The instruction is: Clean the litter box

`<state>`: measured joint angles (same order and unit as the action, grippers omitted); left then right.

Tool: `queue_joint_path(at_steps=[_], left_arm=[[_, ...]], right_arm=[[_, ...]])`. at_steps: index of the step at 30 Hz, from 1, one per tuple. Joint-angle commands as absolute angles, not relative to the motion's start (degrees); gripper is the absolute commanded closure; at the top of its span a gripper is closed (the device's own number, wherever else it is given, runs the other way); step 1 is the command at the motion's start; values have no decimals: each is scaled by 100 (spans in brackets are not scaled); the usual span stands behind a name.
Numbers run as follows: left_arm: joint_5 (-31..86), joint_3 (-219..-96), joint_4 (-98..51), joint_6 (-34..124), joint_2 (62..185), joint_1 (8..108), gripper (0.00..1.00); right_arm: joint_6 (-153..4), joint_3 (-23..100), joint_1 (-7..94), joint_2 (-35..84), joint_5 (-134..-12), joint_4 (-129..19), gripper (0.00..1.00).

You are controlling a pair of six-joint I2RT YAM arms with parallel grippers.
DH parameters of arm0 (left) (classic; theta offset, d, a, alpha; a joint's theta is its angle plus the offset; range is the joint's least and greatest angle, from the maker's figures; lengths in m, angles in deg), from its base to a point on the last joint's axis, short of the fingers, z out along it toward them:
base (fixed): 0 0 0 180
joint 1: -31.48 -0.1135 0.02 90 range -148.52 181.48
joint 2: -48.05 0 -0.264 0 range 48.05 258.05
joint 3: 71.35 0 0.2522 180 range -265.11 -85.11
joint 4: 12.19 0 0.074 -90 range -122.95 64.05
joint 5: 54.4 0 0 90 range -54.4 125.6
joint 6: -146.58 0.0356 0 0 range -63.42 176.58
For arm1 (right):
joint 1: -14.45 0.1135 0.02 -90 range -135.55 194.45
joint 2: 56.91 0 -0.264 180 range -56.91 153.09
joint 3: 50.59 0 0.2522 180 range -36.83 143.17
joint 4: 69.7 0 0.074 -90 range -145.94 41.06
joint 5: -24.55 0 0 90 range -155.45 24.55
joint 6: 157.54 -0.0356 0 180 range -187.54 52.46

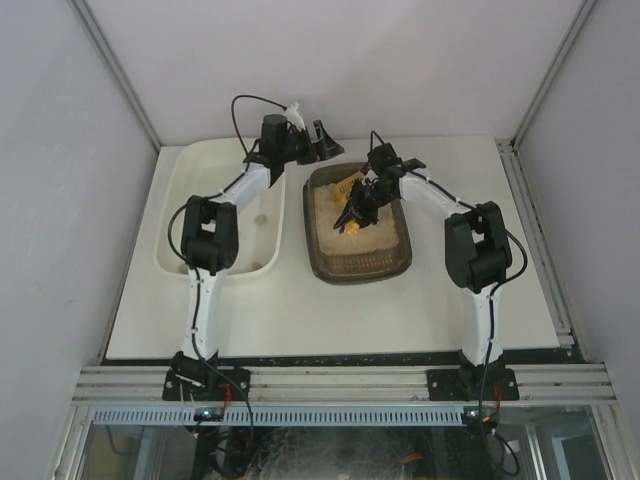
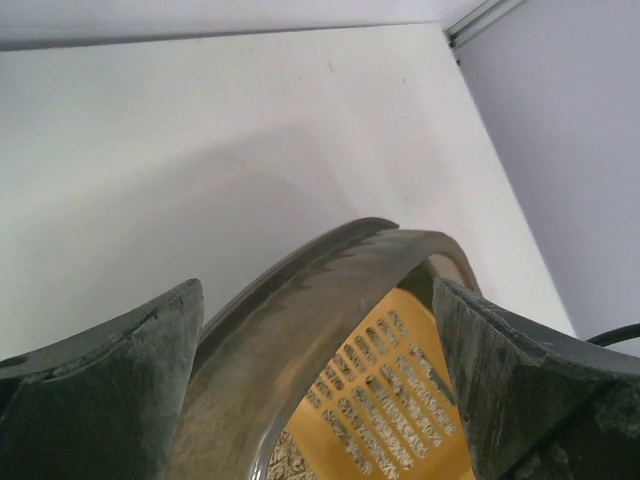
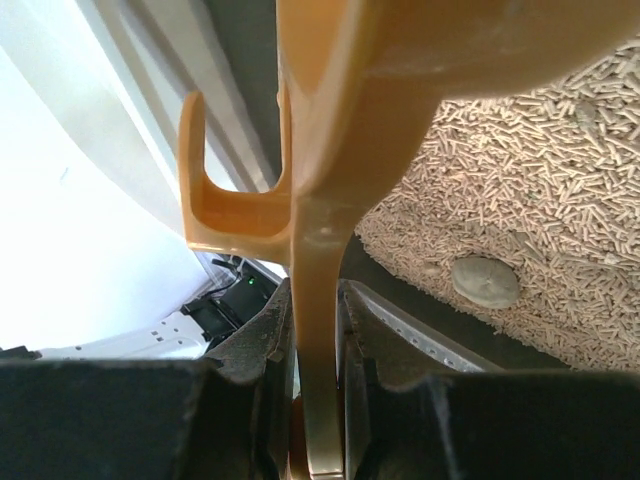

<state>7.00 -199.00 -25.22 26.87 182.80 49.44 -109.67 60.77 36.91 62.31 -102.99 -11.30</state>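
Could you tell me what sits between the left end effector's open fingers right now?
In the left wrist view, the far rim of the litter box runs between the left end effector's fingers, with the orange scoop just inside it.

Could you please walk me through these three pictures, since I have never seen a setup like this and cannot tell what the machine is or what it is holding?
These are two robot arms bolted at the near edge of a white table. The overhead picture looks down from behind them. On the table stand a white tub and a brown litter box filled with pale pellets.

The other two pictures come from cameras on the wrists. The right gripper is shut on the handle of an orange litter scoop, held over the litter, where a grey lump lies. The left gripper is open and holds nothing; between its fingers you see the litter box's far rim and the slotted scoop.
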Motion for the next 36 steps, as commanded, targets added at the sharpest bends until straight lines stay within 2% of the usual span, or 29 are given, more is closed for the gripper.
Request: queue_joint_path(at_steps=[1,18,36], left_arm=[[435,-19787,-1238,1842,18268,4888,0],[643,-18711,-768,1475,17997,5041,0],[607,-18680,-836,1476,17959,5213,0]], right_arm=[[-11033,6327,3657,6255,-10150,-911,100],[-11163,6397,3772,6510,-10234,-1015,100],[-11525,6869,3889,7099,-10481,-1550,100]])
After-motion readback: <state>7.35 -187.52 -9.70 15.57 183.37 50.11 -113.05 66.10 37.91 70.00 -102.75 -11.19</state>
